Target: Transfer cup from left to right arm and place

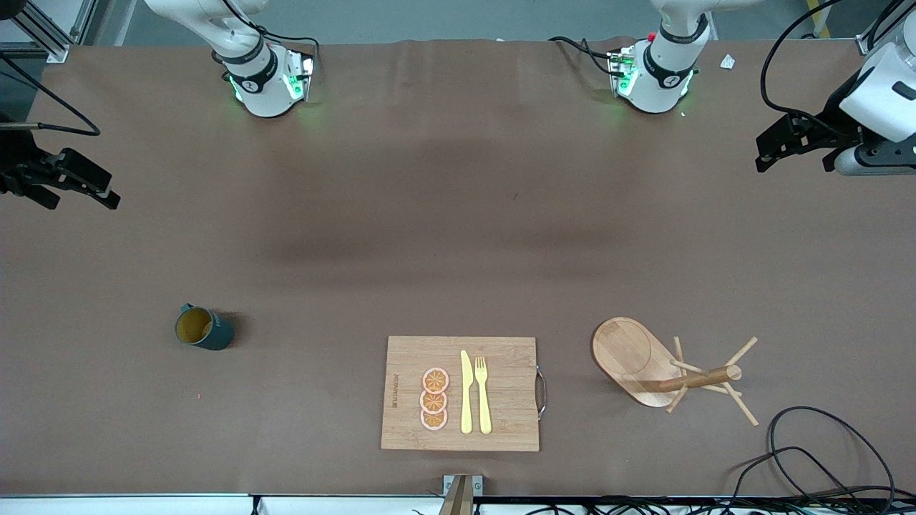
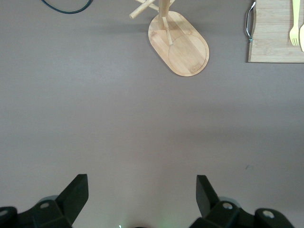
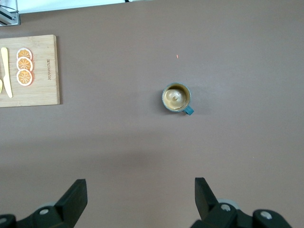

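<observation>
Board [image 1: 501,422] with three orange slices [image 1: 434,399], knife [image 1: 466,393] and fork [image 1: 483,394] is seen nearest the front camera. Slightly farther, the rack [image 1: 637,357] is set toward the left arm's end and the cup [image 1: 202,328] stands upright toward the right arm's end. Both grippers, left [image 1: 776,154] and right [image 1: 93,187], are held spread and empty above the table's ends.

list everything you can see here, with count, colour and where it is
cup: 1, dark teal with mustard inside, upright on the table toward the right arm's end
cutting board: 1, light wood, near the front camera's edge
orange slices: 3, orange, in a row on the board
knife: 1, yellow, on the board
fork: 1, yellow, beside the knife
mug tree: 1, wooden, toward the left arm's end
cables: black, by the mug tree
left gripper: open, waiting over bare table
right gripper: open, waiting over bare table
</observation>
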Available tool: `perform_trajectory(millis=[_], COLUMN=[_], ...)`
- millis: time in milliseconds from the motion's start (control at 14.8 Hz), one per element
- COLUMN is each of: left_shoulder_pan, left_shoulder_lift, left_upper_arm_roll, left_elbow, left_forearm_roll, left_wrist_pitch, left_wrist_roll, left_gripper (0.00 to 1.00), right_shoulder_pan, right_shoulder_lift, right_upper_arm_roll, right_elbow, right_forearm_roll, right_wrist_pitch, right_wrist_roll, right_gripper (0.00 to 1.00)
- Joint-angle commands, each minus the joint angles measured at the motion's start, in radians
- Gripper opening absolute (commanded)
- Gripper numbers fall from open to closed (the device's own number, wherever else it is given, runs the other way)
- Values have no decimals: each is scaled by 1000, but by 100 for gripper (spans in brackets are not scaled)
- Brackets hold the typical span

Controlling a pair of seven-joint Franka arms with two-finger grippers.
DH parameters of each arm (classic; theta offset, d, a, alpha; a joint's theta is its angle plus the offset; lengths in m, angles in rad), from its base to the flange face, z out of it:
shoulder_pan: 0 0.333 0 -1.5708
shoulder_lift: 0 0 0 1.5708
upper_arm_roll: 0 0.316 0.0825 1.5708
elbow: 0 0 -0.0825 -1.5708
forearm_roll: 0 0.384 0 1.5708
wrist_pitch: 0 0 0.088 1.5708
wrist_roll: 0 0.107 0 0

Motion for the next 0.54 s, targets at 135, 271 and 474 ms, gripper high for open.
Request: perform_trajectory(millis=[135, 271, 474], left_shoulder_pan=[1, 2, 2], left_shoulder_lift=[-12, -12, -13], left_upper_arm_roll=[-5, -11, -14], left_elbow=[-6, -6, -6], left_forearm_roll=[15, 15, 15], left_wrist_pitch=[5, 3, 1], left_wrist_roll=[4, 13, 18], left_gripper=[100, 100, 100], right_shoulder_pan=[-27, -27, -23], right_shoulder_lift=[-35, -35, -35], right_upper_arm_roll=[23, 23, 25], right_elbow=[-34, -31, -24], right_forearm_roll=[-11, -11, -42], right_wrist_pitch=[9, 4, -18], right_wrist_roll=[0, -2, -3], right_gripper=[100, 100, 100])
